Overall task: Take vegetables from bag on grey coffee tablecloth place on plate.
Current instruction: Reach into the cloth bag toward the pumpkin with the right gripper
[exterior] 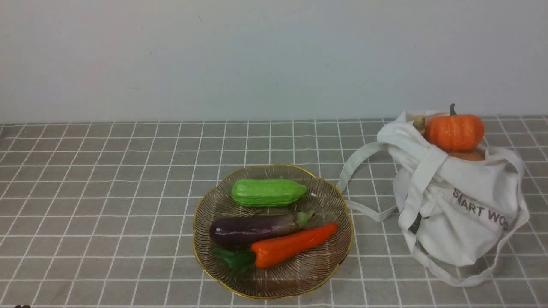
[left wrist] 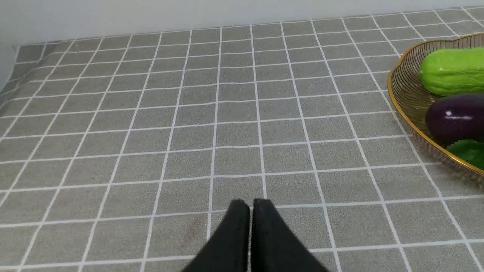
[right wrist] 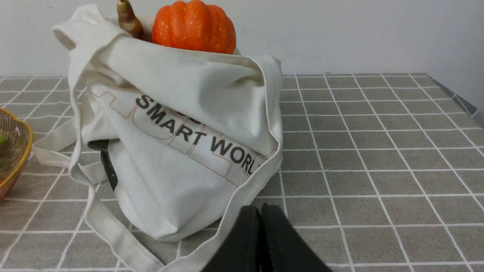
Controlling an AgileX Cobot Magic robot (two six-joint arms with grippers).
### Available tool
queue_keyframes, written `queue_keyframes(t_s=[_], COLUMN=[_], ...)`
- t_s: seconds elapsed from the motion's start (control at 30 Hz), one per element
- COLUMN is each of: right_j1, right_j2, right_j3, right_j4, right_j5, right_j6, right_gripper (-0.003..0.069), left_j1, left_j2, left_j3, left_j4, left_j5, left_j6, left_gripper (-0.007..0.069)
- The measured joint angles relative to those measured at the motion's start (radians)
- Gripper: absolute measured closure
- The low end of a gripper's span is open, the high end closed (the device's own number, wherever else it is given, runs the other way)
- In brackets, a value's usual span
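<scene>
A white cloth bag [exterior: 458, 201] printed SMART WORLD slumps on the grey coffee tablecloth [exterior: 107, 192] at the right. An orange pumpkin [exterior: 454, 130] tops its mouth, beside a brownish stem-like tip [exterior: 419, 124]. The ribbed glass plate [exterior: 325, 269] with gold rim lies in the middle and carries a green gourd [exterior: 267, 192], a purple eggplant [exterior: 252, 229] and an orange carrot [exterior: 291, 246]. Neither arm shows in the front view. My left gripper [left wrist: 251, 202] is shut and empty over bare cloth, left of the plate [left wrist: 406, 94]. My right gripper [right wrist: 261, 207] is shut and empty, just before the bag [right wrist: 181, 151].
A plain pale wall runs behind the table. The bag's long straps [exterior: 364, 188] trail on the cloth between bag and plate, and loop in front of the bag [right wrist: 109, 230]. The cloth's right edge [right wrist: 459, 98] shows in the right wrist view.
</scene>
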Motion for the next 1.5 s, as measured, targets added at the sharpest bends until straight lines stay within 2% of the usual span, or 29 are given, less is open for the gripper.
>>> queue_keyframes(t_s=[1.13,1.2,1.3,1.33,1.37,1.4,1.5], right_j1=[0.0,0.0,0.0,0.0,0.0,0.0,0.0], right_j2=[0.0,0.0,0.0,0.0,0.0,0.0,0.0], right_j3=[0.0,0.004,0.01,0.01,0.01,0.01,0.01], right_j4=[0.008,0.038,0.178,0.308,0.308,0.45,0.623], right_j5=[-0.009,-0.029,-0.099,-0.157,-0.157,-0.211,-0.273], right_j6=[-0.014,-0.009,0.058,0.132,0.132,0.211,0.285], right_gripper=[0.0673,0.0673,0.0673,0.0673,0.0673,0.0673,0.0673], left_j1=[0.0,0.0,0.0,0.0,0.0,0.0,0.0], left_j2=[0.0,0.0,0.0,0.0,0.0,0.0,0.0], left_j3=[0.0,0.0,0.0,0.0,0.0,0.0,0.0], left_j4=[0.0,0.0,0.0,0.0,0.0,0.0,0.0], left_j5=[0.0,0.0,0.0,0.0,0.0,0.0,0.0], left_j6=[0.0,0.0,0.0,0.0,0.0,0.0,0.0], left_gripper=[0.0629,0.0629,0.0629,0.0629,0.0629,0.0629,0.0629])
